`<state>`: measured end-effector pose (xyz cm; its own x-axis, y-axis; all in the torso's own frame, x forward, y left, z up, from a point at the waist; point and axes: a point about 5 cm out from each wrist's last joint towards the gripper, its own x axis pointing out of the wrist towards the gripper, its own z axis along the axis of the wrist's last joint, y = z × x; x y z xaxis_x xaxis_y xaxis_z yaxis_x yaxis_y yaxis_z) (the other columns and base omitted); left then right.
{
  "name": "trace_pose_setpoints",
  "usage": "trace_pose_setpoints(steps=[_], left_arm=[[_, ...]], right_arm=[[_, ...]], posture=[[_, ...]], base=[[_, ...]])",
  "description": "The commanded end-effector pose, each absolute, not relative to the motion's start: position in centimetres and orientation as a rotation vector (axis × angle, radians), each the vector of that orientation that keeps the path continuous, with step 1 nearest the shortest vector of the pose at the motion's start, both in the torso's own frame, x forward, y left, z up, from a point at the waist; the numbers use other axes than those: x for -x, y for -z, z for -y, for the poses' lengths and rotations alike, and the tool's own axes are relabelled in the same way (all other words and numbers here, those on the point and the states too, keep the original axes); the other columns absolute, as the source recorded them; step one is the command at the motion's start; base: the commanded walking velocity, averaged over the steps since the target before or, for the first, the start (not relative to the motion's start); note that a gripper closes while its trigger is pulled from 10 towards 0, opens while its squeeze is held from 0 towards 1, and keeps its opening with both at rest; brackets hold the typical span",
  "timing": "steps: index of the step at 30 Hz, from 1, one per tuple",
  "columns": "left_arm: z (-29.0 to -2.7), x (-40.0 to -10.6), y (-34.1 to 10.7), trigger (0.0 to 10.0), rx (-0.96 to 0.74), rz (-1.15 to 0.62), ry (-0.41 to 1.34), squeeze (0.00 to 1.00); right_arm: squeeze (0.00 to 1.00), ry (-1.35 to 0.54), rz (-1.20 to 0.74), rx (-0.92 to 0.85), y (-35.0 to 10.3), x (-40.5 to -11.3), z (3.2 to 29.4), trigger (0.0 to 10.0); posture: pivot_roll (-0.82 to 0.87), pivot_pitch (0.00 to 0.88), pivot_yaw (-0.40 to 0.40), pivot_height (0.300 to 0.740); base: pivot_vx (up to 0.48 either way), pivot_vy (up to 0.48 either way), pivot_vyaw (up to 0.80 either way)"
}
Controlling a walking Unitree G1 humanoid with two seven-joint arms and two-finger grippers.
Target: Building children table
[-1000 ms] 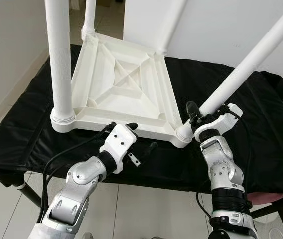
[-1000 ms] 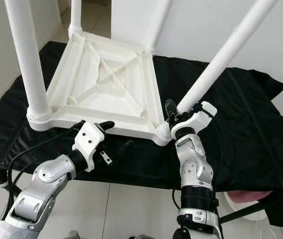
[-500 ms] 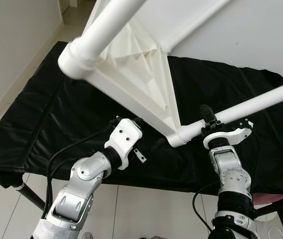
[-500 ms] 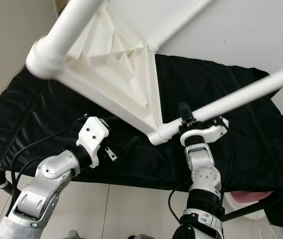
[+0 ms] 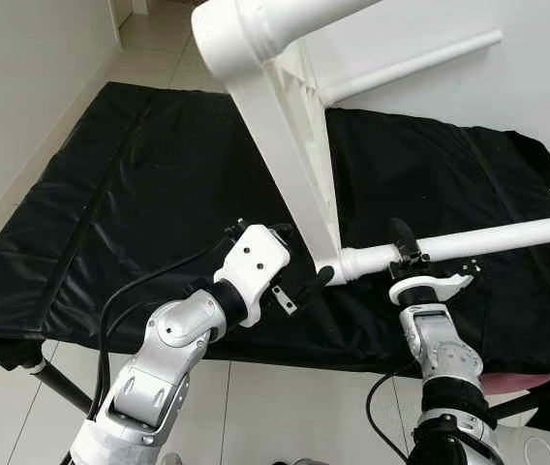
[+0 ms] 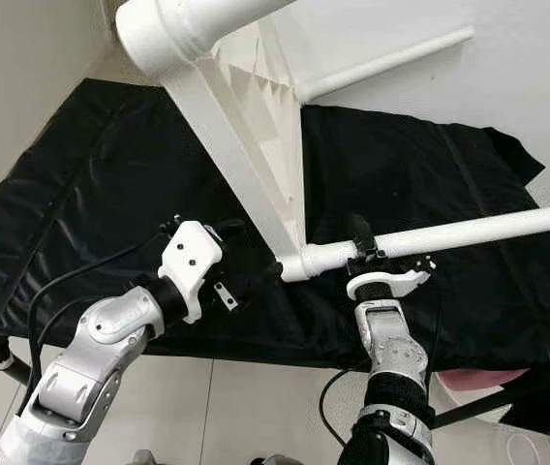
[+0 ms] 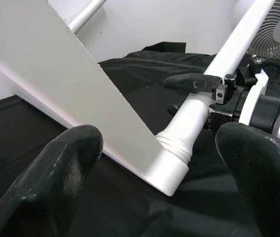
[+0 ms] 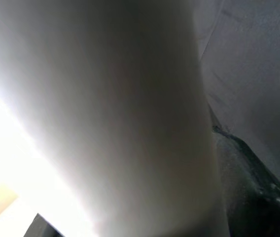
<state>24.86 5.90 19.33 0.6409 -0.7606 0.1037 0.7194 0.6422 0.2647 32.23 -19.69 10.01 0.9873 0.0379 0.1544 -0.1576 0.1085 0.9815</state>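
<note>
The white plastic children's table (image 5: 285, 145) stands tipped on its edge on the black cloth, its legs pointing right. My right gripper (image 5: 406, 257) is shut on the lowest leg (image 5: 488, 237), close to its corner socket (image 5: 352, 263); the right wrist view shows that leg (image 8: 105, 98) very near. My left gripper (image 5: 304, 257) is open at the table's near lower corner, and in the left wrist view its fingertips (image 7: 56, 187) stand either side of the socket (image 7: 172, 160) without touching it. Another leg (image 5: 411, 68) runs higher up.
A black cloth covers the work surface (image 5: 110, 194), whose front edge lies beneath my arms. A white wall stands behind on the right. A fan (image 7: 278, 29) shows past the leg in the left wrist view. Pale floor tiles lie at the left.
The table has swung from lying upside down to standing on its edge. The leg in my right gripper dropped from slanting upward to nearly level. My left gripper barely moved.
</note>
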Motion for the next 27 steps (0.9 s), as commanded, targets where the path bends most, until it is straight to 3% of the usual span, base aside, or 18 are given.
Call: trace_pose_setpoints(steps=[1,6,8,17,18,19,20,27], left_arm=[[-5.9,-24.6,-19.3,10.0,-0.21,0.209,0.83,0.0],[-6.2,-24.7,-19.4,10.0,-0.192,0.197,0.813,0.0],[-6.2,-24.6,-19.3,10.0,-0.202,0.194,0.816,0.0],[-6.5,-24.9,-19.1,10.0,-0.206,0.181,0.803,0.0],[-6.4,-24.9,-19.1,10.0,-0.204,0.18,0.802,0.0],[-6.4,-24.9,-19.1,10.0,-0.204,0.18,0.802,0.0],[-6.4,-24.9,-19.1,10.0,-0.203,0.18,0.803,0.0],[-6.3,-24.8,-19.0,10.0,-0.205,0.177,0.804,0.0]], right_arm=[[0.0,-0.109,-0.069,-1.587,-7.0,-31.6,17.8,10.0],[0.0,-0.107,-0.004,-1.641,-6.4,-31.3,18.3,10.0],[0.0,-0.192,0.032,-1.621,-6.5,-30.7,17.8,10.0],[0.0,-0.227,0.097,-1.573,-6.0,-28.7,18.1,10.0],[0.47,-0.222,0.101,-1.572,-5.9,-28.6,18.4,10.0],[0.47,-0.222,0.101,-1.572,-5.9,-28.6,18.4,10.0],[1.0,-0.215,0.105,-1.565,-5.9,-28.5,18.6,10.0],[1.0,-0.208,0.115,-1.547,-5.6,-27.9,19.5,10.0]], posture=[[0.06,0.069,-0.068,0.74],[0.06,0.068,-0.061,0.74],[0.07,0.071,-0.063,0.74],[0.06,0.075,-0.06,0.74],[0.06,0.078,-0.059,0.74],[0.06,0.078,-0.059,0.74],[0.05,0.08,-0.059,0.74],[0.05,0.086,-0.063,0.74]], base=[[0.0,0.0,0.0],[0.0,0.0,0.0],[0.0,0.0,0.0],[0.0,0.0,0.0],[0.0,0.0,0.0],[0.0,0.0,0.0],[0.0,0.0,0.0],[0.0,0.0,0.0]])
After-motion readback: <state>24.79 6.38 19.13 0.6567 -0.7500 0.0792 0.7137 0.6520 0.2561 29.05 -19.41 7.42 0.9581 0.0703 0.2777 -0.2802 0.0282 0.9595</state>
